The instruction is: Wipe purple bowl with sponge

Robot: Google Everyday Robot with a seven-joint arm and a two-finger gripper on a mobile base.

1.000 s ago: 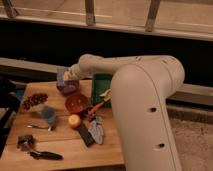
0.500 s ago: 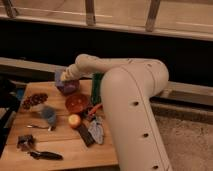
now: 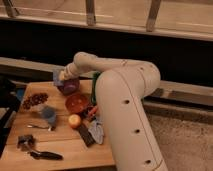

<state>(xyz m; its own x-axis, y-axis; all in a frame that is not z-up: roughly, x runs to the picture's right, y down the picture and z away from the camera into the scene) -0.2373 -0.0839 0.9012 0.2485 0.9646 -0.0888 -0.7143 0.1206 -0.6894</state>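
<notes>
My fingers (image 3: 65, 74) are at far edge of surface (image 3: 70, 152), pinching pale blue sponge (image 3: 60, 78) right by purple bowl (image 3: 70, 87), its left rim. Purple bowl sits nr far edge, just behind red bowl (image 3: 77, 102).

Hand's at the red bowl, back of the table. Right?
No. In the camera view the hand is at the purple bowl, back of the table; the red bowl sits nearer the camera, apart from the hand.
</notes>
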